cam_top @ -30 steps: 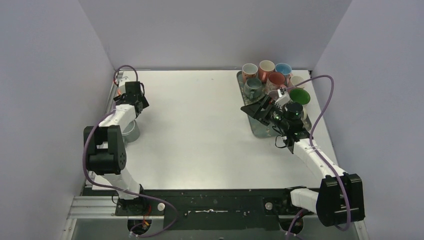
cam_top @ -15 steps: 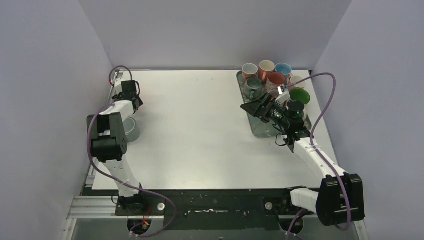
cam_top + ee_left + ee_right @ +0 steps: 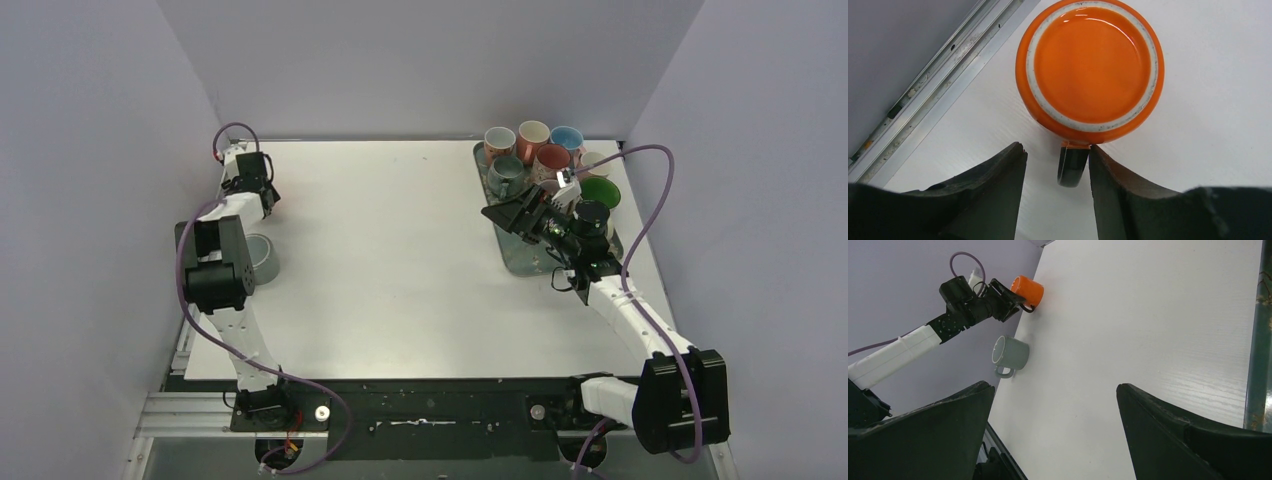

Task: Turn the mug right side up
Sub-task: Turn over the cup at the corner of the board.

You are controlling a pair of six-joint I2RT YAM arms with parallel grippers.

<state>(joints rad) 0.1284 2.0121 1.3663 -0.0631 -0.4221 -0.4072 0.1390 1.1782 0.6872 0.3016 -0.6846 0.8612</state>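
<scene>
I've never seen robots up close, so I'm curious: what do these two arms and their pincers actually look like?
Both the left arm and the right arm have white tube-like links between chunky black joint housings. A purple cable loops loosely along each. The fingers are matt black, wedge-shaped and plain, with no markings visible.

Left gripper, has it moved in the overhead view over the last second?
Yes. The left gripper has moved toward the far left corner of the white table, farther from the grey mug, which has stayed put.
</scene>
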